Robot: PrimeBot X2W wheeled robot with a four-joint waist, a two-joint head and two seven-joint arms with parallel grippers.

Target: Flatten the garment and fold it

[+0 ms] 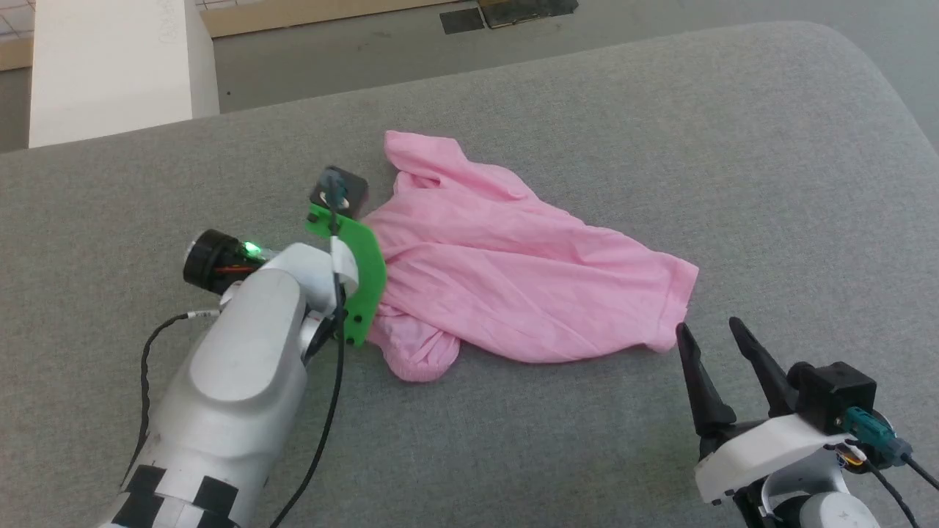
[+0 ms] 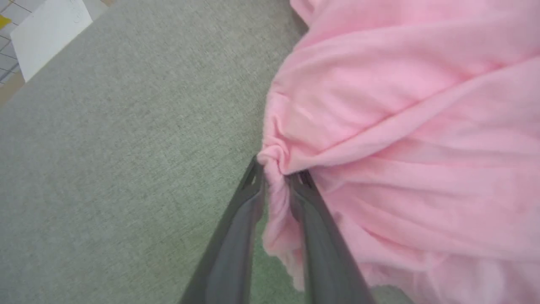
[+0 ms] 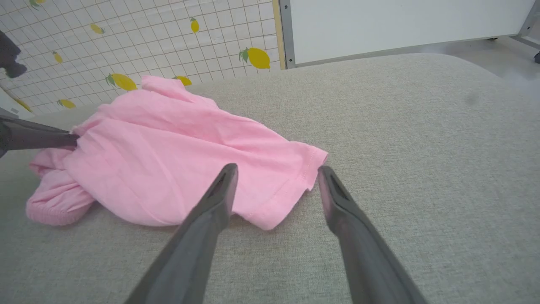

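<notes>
— So, where is the garment (image 1: 513,271)?
— Crumpled near the middle of the grey surface (image 1: 660,132), bunched into long folds that fan out from its left edge toward a flatter, hemmed corner on the right.
— Is anything holding it?
— Yes. The left gripper (image 2: 276,175) is clenched on a twisted pinch of pink cloth at that left edge. In the left wrist view the cloth is squeezed between the two dark fingers (image 2: 236,236), and a small knot of it bulges just past the tips.
— And from the head view?
— The left forearm (image 1: 242,345) and a green bracket (image 1: 363,271) cover the pinch; the cloth spreads away from behind the bracket.
— The right gripper (image 1: 713,331)?
— Released, its jaws spread wide with nothing between them. It sits low over the surface, tips just beside the hemmed corner. Whether a tip touches the cloth I cannot tell.
— Anything lying flat?
— Only the part by the hem. A rounded lump rests at the near left, below the bracket.
— Beyond the surface?
— Floor (image 1: 330,59), and a white panel (image 1: 110,73) at the far left.
</notes>
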